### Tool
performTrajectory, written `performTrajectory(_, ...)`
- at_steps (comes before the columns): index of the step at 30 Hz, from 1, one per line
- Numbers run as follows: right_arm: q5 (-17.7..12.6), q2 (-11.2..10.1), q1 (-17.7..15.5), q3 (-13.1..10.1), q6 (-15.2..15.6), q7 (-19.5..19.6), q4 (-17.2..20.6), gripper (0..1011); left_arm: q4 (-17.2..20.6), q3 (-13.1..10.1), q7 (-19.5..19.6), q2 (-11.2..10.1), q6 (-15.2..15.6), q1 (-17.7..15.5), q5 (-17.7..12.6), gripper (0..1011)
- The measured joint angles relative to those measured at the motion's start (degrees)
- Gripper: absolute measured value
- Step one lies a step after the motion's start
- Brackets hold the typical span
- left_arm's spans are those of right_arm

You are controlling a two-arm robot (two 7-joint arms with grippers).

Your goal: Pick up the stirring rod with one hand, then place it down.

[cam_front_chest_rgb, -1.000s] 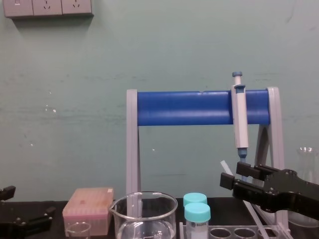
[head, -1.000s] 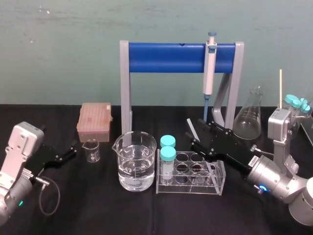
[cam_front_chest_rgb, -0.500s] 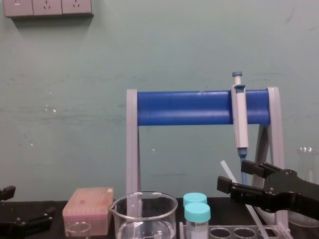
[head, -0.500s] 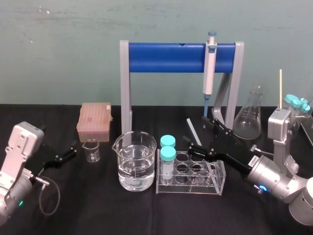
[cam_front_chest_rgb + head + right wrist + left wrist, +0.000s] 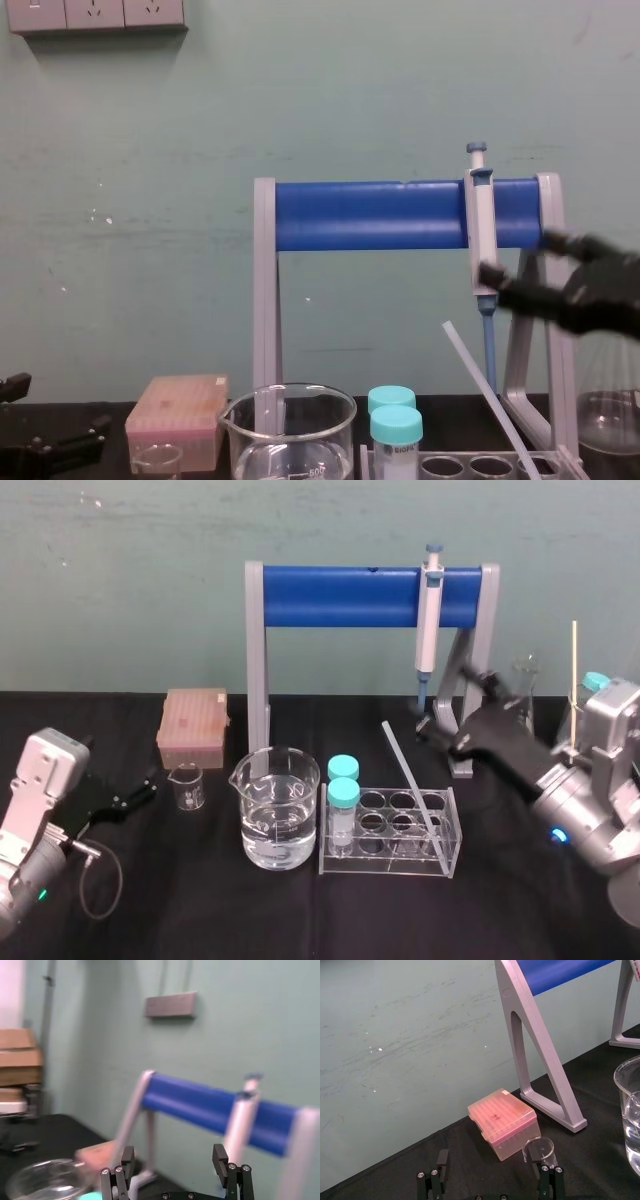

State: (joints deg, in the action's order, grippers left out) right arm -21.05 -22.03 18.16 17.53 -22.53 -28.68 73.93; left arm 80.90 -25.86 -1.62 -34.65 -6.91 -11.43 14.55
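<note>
Head view: stirring rod propped in the rack, my right gripper open and clear of it

The stirring rod (image 5: 410, 785) stands tilted just right of the frame's centre. Its lower end is down at the right end of the clear tube rack (image 5: 345, 865), though I cannot tell which well. Its upper end leans free toward the upper left, under the blue bar of the stand (image 5: 340, 595). My right gripper (image 5: 455, 715) hangs at the middle right of the frame, to the right of the rod's upper end and apart from it, near the tip of the pipette (image 5: 428, 620) that hangs from the bar. In the chest view the rod (image 5: 485, 395) slants up from the lower right. That gripper (image 5: 520, 262) is above and to the right of its top end, not touching. The right wrist view shows the gripper (image 5: 172, 1160) with its fingers (image 5: 125, 1160) spread wide and nothing between them.

My left gripper (image 5: 135, 795) sits idle low at the left edge, on the black table (image 5: 200, 910). The left wrist view shows it (image 5: 492, 1180) open too, with a small empty beaker (image 5: 537, 1147) just beside one finger and a pink tip box (image 5: 502, 1122) behind. A large beaker of water (image 5: 278, 810) stands left of the rack.
</note>
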Motion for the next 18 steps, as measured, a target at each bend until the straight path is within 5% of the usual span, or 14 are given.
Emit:
performTrajectory(3, 3.42, -0.14, -1.60, -2.05, 0.89, 5.93, 2.99, 1000, 0.00, 0.00, 0.00, 0.00, 0.00, 0.00, 0.00, 1000)
performTrajectory(8, 3.70, -0.21, -4.48, -6.14, 8.87, 12.21, 5.96, 1000, 0.00, 0.00, 0.00, 0.00, 0.00, 0.00, 0.00, 1000)
performTrajectory(18, 1.15, 0.25, -8.19, -10.13, 20.25, 15.10, 6.66, 1000, 0.00, 0.00, 0.00, 0.00, 0.00, 0.00, 0.00, 1000)
